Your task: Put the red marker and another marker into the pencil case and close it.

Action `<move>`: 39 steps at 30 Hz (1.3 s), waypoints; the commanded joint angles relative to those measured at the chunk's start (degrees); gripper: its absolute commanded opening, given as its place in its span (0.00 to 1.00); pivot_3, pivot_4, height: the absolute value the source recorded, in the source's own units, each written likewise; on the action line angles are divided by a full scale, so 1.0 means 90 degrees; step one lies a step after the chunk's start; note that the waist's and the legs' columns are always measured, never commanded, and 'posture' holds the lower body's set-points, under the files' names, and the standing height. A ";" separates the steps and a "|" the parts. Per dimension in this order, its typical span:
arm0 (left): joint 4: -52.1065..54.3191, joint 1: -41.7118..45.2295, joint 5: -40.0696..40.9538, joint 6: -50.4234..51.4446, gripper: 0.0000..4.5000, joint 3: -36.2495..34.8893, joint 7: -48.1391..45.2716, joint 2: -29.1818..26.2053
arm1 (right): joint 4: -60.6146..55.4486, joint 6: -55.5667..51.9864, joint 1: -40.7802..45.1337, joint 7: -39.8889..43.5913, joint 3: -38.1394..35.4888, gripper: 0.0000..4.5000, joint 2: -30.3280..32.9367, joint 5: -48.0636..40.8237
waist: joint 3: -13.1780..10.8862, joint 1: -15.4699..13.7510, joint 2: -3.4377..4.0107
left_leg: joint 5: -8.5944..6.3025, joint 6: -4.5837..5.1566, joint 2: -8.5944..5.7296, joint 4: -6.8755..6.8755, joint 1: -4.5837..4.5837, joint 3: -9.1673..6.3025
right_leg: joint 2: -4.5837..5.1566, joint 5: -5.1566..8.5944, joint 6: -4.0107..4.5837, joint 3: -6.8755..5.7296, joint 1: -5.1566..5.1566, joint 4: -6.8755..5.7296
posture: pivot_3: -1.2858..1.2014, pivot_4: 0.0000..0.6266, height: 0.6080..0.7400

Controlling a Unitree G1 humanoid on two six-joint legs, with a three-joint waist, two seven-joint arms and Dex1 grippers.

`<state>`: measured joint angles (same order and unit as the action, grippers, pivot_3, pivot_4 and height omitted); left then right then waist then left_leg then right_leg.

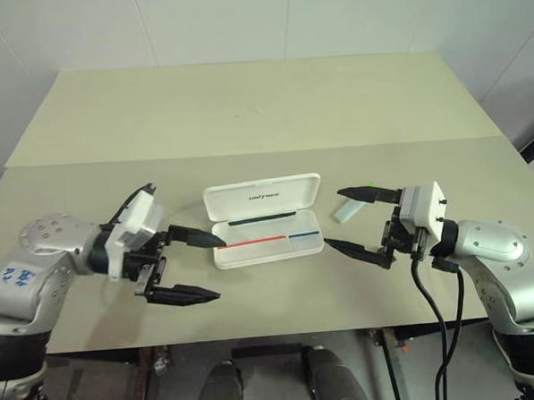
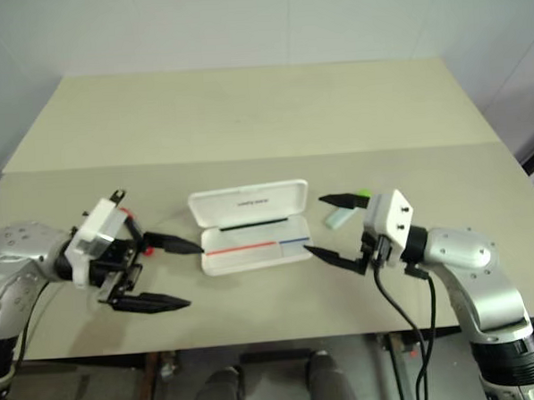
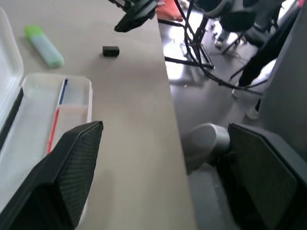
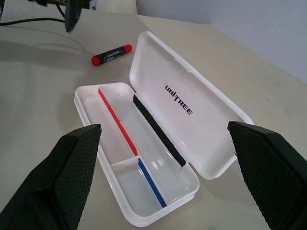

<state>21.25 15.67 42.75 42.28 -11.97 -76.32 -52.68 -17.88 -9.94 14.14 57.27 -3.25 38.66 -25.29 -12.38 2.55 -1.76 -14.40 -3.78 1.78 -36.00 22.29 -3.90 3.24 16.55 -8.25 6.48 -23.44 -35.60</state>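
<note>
The pencil case (image 1: 266,220) lies open mid-table, its lettered lid (image 4: 184,98) folded back and nothing in its tray (image 4: 120,158) but the red-and-blue stripe and a long black strip along the back. The red marker (image 4: 111,54) lies on the table just left of the case, and its red end (image 2: 149,250) peeks out beside my left gripper's upper finger. The green-capped pale marker (image 1: 348,211) lies right of the case, behind my right gripper. My left gripper (image 1: 219,267) hangs open and empty at the case's left end. My right gripper (image 1: 333,219) is open and empty at the right end.
A small black block (image 3: 111,51) sits on the table near the green-capped marker (image 3: 44,45). The table's front edge (image 1: 283,329) runs close below both grippers. A seam (image 1: 247,153) crosses the tabletop behind the case. Black cables (image 1: 427,308) hang from my right arm.
</note>
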 commanded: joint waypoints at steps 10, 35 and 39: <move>0.1933 -0.2694 0.1884 0.0900 0.99 -0.3392 0.2984 0.1040 | 0.0257 0.0167 0.0608 0.0410 0.0137 1.00 -0.0218 -0.0199 | 0.0000 0.0079 -0.0001 | 0.0000 -0.0001 0.0001 -0.0003 -0.0009 -0.0001 | 0.0004 0.0011 0.0022 0.0000 0.0004 -0.0002 | 0.52 0.24 1.00; 0.2580 -0.3009 -0.1505 -0.0014 0.99 -0.1792 0.8104 0.3304 | -0.0822 -0.0509 0.0535 0.0814 0.0225 1.00 0.0133 -0.0942 | 0.0009 0.0051 -0.0016 | -0.0001 -0.0005 -0.0004 -0.0014 -0.0011 0.0003 | 0.0004 0.0048 0.0090 0.0007 0.0022 0.0026 | 0.52 0.24 1.00; 0.2514 -0.2398 -0.1823 0.0439 0.99 -0.1374 0.8953 0.3723 | -0.0847 -0.0538 0.0563 0.0730 0.0251 1.00 0.0109 -0.0934 | 0.0012 0.0014 -0.0022 | -0.0001 -0.0005 -0.0007 -0.0027 -0.0013 0.0001 | 0.0005 0.0044 0.0084 0.0007 0.0034 0.0026 | 0.52 0.24 1.00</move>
<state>42.31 -6.92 27.73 45.38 -24.65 1.73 -19.54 -23.30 -15.07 19.05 64.35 -0.35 39.81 -33.14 -12.27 2.67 -1.96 -14.40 -3.82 1.72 -36.26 22.18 -3.89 3.27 16.94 -7.50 6.54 -23.14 -35.36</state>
